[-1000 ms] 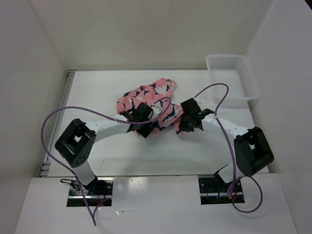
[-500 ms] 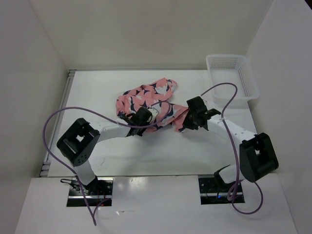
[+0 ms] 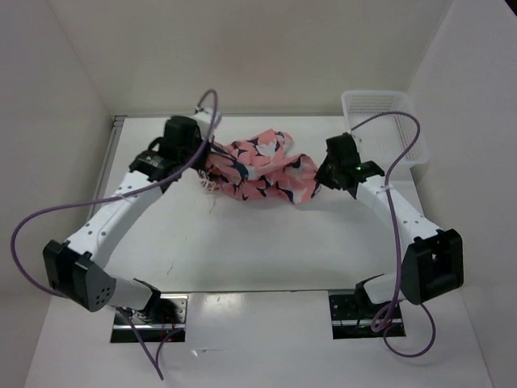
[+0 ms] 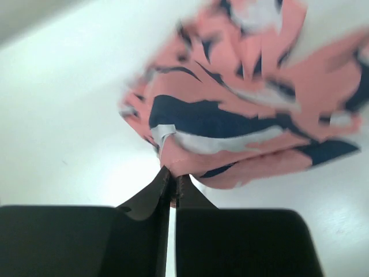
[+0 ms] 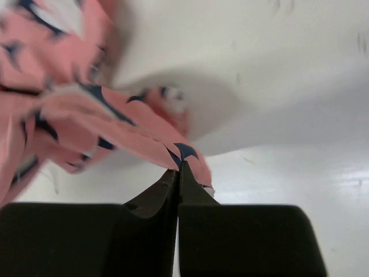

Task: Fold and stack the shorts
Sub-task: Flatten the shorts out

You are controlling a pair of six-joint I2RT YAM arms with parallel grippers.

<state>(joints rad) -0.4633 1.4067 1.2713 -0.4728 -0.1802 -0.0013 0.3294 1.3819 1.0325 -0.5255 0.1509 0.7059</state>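
The salmon-pink shorts (image 3: 262, 168) with navy and white shapes hang bunched and stretched between my two grippers, above the far middle of the table. My left gripper (image 3: 208, 158) is shut on the cloth's left end; in the left wrist view the shorts (image 4: 242, 104) bulge just past its pinched tips (image 4: 173, 178). My right gripper (image 3: 321, 176) is shut on the right end, and the right wrist view shows a fold of the shorts (image 5: 86, 121) trapped at the tips (image 5: 179, 167). How much cloth touches the table I cannot tell.
A white mesh basket (image 3: 386, 123) stands at the table's far right corner, close behind the right arm. White walls enclose the table on the left, back and right. Purple cables loop over both arms.
Both grippers have closed on the shorts and lifted them toward the back of the table. The left arm swung far out to the left and back; the right moved back and right, stretching the cloth.
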